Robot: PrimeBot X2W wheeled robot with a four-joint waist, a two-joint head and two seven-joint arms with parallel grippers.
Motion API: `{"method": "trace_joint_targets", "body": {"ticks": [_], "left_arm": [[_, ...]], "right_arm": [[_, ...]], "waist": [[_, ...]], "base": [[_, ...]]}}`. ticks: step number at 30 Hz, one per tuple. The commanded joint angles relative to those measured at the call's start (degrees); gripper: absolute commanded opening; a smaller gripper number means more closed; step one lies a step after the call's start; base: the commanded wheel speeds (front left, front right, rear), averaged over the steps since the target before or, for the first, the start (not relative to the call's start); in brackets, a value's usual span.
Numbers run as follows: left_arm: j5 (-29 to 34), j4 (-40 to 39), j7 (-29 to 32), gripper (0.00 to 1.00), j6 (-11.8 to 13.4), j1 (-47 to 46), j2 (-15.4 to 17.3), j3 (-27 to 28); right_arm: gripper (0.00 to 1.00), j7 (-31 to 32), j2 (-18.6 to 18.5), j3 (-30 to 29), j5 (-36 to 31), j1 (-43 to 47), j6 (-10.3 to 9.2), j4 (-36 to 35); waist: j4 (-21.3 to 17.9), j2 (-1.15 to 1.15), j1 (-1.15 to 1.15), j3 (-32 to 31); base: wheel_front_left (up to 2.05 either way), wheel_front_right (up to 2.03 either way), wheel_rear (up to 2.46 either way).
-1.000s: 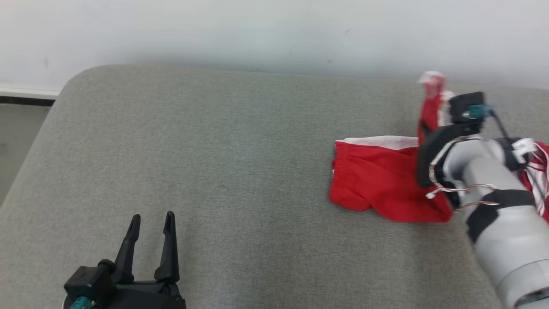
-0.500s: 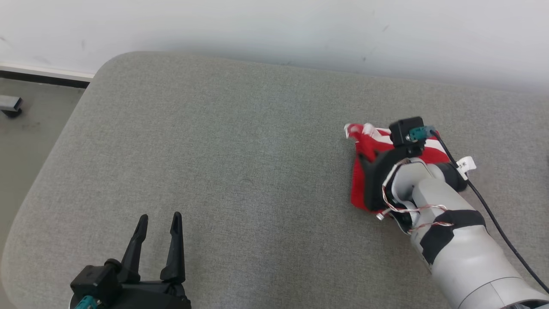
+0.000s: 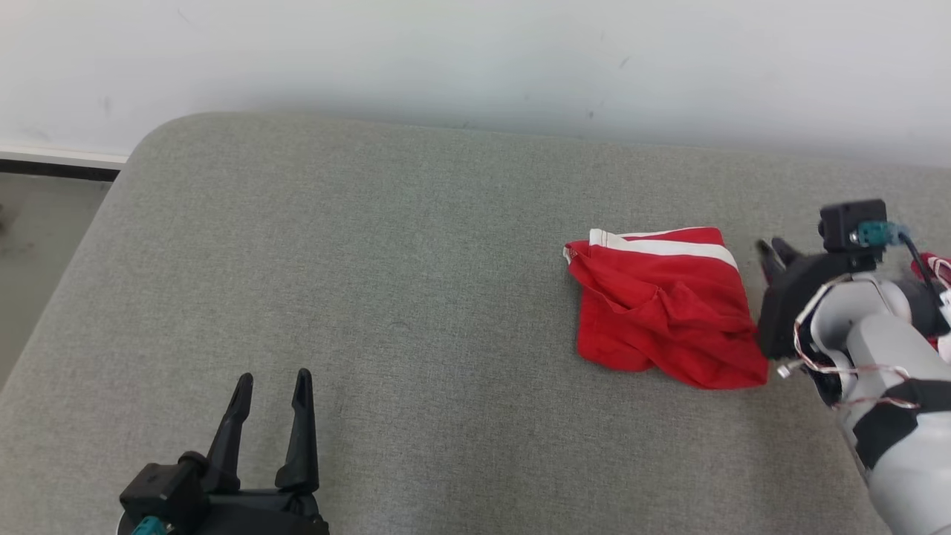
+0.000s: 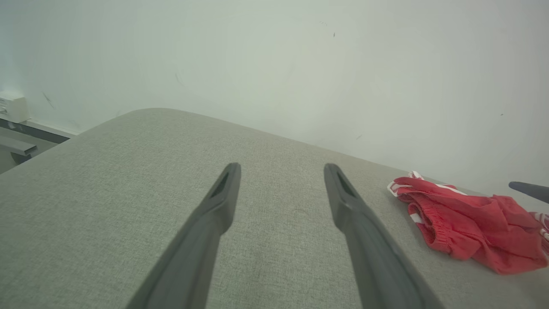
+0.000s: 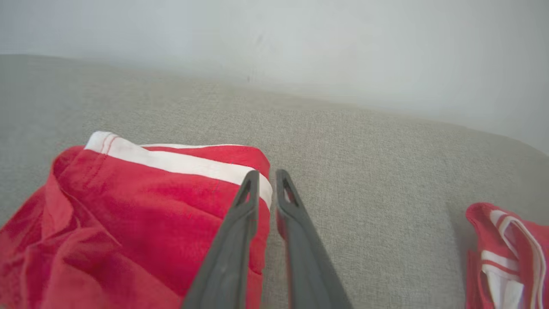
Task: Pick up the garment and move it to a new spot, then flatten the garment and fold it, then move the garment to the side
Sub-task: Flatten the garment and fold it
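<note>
The garment (image 3: 661,312) is a pair of red shorts with a white stripe, lying folded and a little rumpled on the grey cushioned surface (image 3: 371,260), right of centre. It also lies low on the right in the left wrist view (image 4: 467,223) and at the lower left in the right wrist view (image 5: 150,206). My right gripper (image 3: 773,249) hovers just off the garment's right edge, its jaws narrowly apart with nothing between them (image 5: 266,178). My left gripper (image 3: 271,386) rests open and empty near the front left, far from the garment (image 4: 281,171).
A second red and white striped cloth (image 5: 506,253) lies to the right, behind my right wrist (image 3: 937,271). A pale wall runs along the back edge. The surface rounds off at the left, with floor (image 3: 37,238) beyond it.
My right gripper held a corner of the garment up, laid it over, then let go and drew back to the right. The head camera shifted. The left gripper has stayed put.
</note>
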Motion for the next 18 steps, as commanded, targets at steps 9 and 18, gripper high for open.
{"method": "trace_joint_targets", "body": {"ticks": [9, 18], "left_arm": [[0.43, 1.13, 0.01, 1.0, -0.86, -1.62, 0.12, 0.37], [0.39, 1.37, 0.01, 1.0, -1.04, -1.32, 0.1, 1.25]], "right_arm": [[0.0, 0.15, 4.67, 1.79, -5.57, 4.9, -0.17, 1.08], [0.0, 1.02, 11.44, 11.35, -5.09, 9.2, -0.17, -3.76]], "waist": [[0.18, 0.0, 0.0, 1.0], [0.21, 0.0, 0.0, 0.62]], "base": [[0.0, 0.0, 0.0], [0.0, 0.0, 0.0]]}}
